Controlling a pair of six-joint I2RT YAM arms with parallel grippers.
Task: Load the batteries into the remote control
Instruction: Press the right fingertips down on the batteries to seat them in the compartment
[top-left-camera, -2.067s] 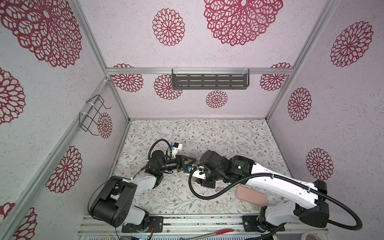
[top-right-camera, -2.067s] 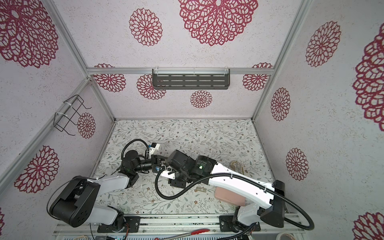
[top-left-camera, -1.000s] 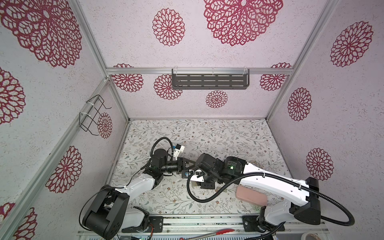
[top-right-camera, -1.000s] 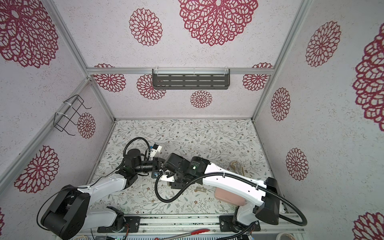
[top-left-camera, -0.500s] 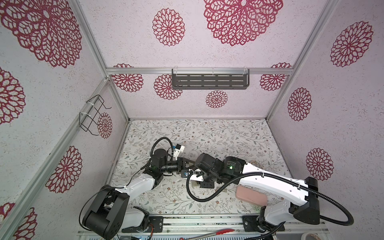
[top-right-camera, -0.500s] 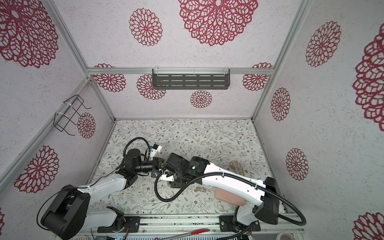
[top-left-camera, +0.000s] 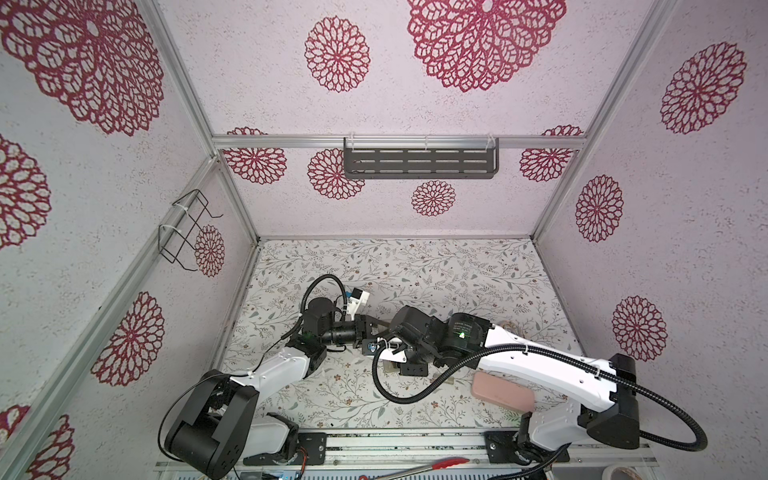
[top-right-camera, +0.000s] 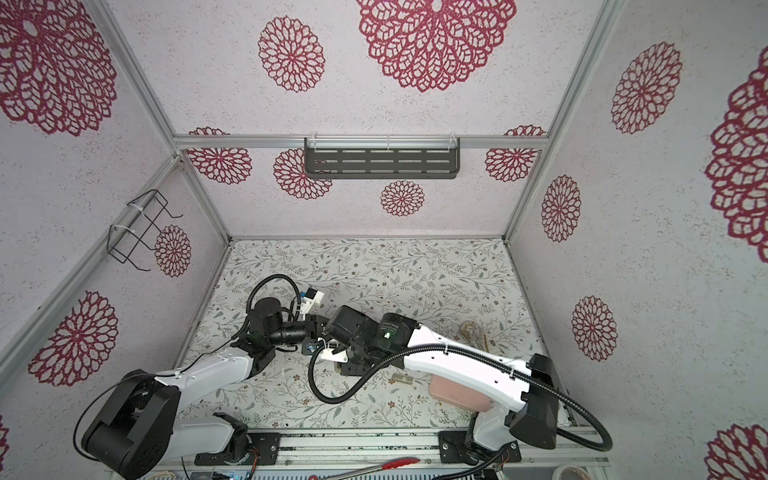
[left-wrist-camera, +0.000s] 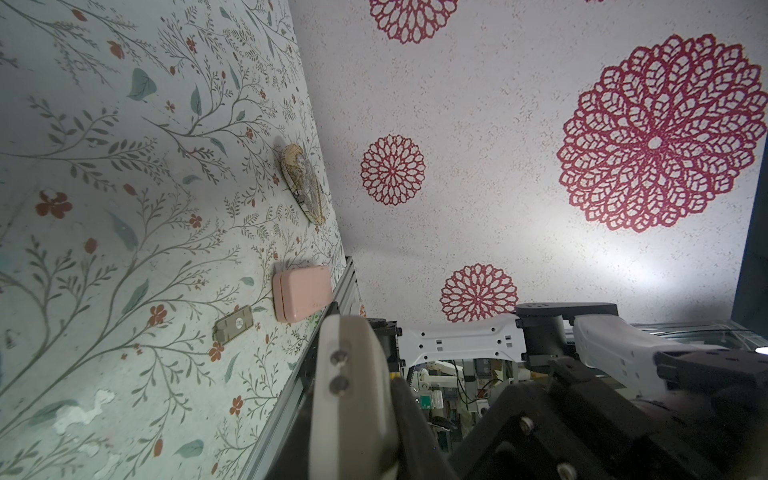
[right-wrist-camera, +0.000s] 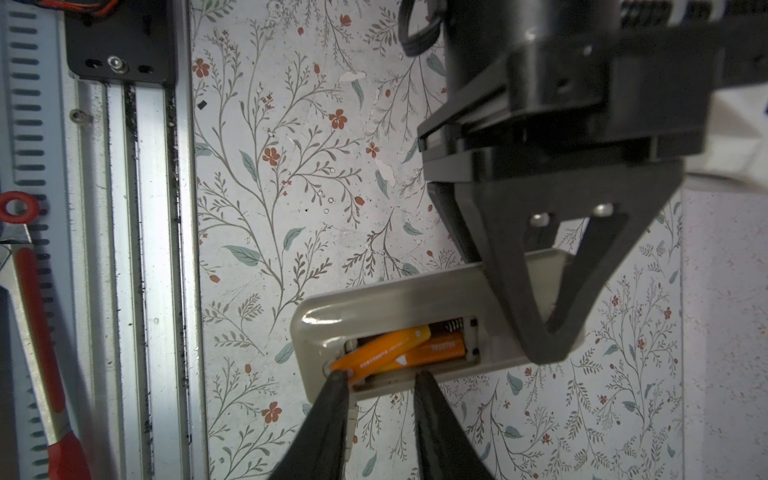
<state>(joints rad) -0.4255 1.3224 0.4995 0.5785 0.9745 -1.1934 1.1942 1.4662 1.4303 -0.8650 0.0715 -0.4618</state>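
Remote control (right-wrist-camera: 395, 299): held by one end over the floral table (top-left-camera: 415, 266), its plain beige back facing the right wrist camera and its battery bay uncovered.
Left gripper (right-wrist-camera: 544, 332): clamped on the remote control at the end away from the bay, black fingers closed across its width.
Batteries: we see both orange cells in the bay. The lower battery (right-wrist-camera: 440, 348) lies flat along it, and the upper battery (right-wrist-camera: 382, 345) lies tilted across the lower one, with one end up over the bay's rim.
Right gripper (right-wrist-camera: 380, 376): jaws apart, just beside the bay's long edge. One fingertip (right-wrist-camera: 337, 380) touches the raised end of the upper battery and the other stands at the remote control's rim, with nothing pinched between them.
Small beige cover (left-wrist-camera: 233, 328): on the table, well apart from the remote control, with a round sticker on it.
Pink case (left-wrist-camera: 303, 291): just beside that cover, on the side farther from the remote control.
Red-handled tool (right-wrist-camera: 37, 332): beyond the table's metal rail, well apart from the remote control.
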